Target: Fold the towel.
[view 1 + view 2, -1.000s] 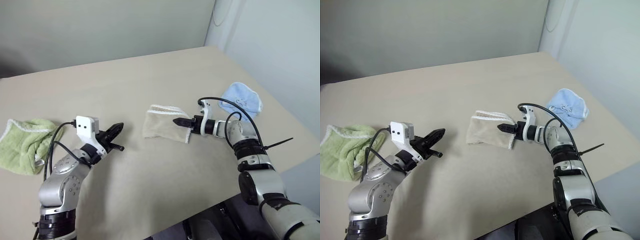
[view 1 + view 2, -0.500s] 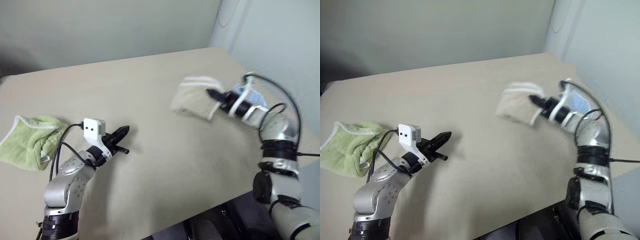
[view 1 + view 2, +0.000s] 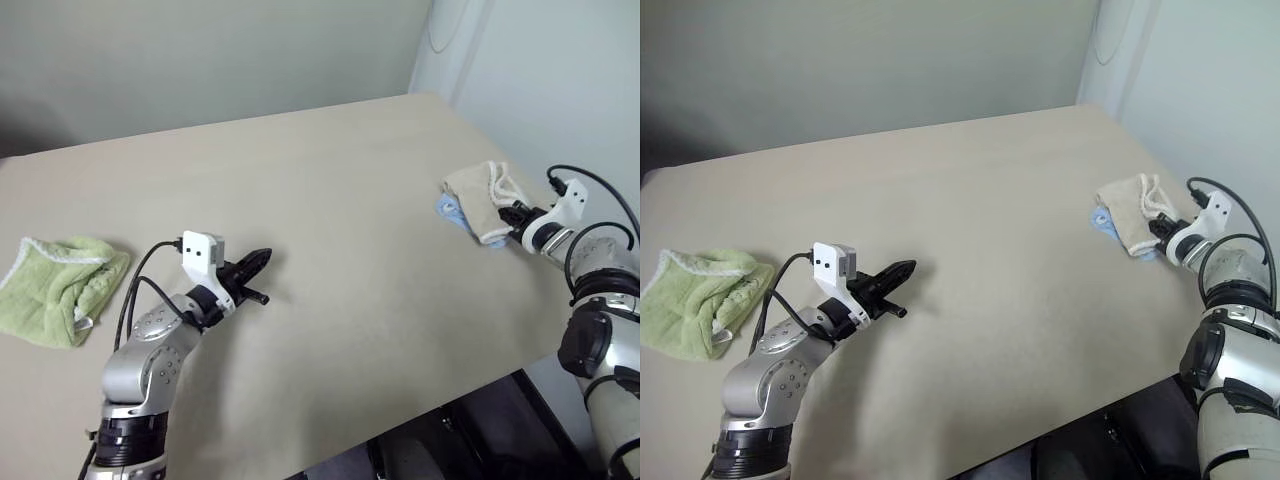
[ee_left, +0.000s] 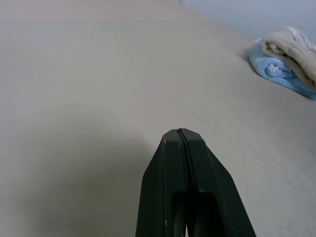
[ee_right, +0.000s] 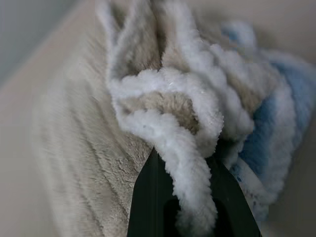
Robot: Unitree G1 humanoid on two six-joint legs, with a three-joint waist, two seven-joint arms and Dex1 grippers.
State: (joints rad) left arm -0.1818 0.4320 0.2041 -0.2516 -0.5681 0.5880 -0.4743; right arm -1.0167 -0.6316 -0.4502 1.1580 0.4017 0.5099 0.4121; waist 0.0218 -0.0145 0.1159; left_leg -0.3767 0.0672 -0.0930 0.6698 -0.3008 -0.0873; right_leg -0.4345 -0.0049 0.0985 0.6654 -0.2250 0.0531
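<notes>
A wide, pale beige desk (image 3: 330,190) fills the scene, seen from above, with grey walls behind it.

At the far left of the desk lies a lime-green towel (image 3: 58,288) with a white edge, crumpled into a loose heap. It rests flat on the surface, well apart from everything else.

To the right of it, near the front edge of the desk, the robot's left arm reaches forward. Its left pincer (image 3: 262,258) is clenched, the two black fingers pressed together with only a thin seam between them, and it grasps nothing. It hovers over bare desk, pointing toward the right.

A broad stretch of bare desk follows in the middle.

At the far right, close to the desk's right edge, is the towel (image 3: 478,190), beige terry cloth with a white stitched edge. It is bunched into a thick, folded bundle and lies on top of a small light-blue cloth (image 3: 450,210), which peeks out from under its left and front sides. The two cloths touch.

The right pincer (image 3: 513,214) meets the towel from the right. Its black fingers are closed on the white-edged hem, gripping the towel, and folds of the fluffy hem curl over the fingertips (image 5: 148,170).
</notes>
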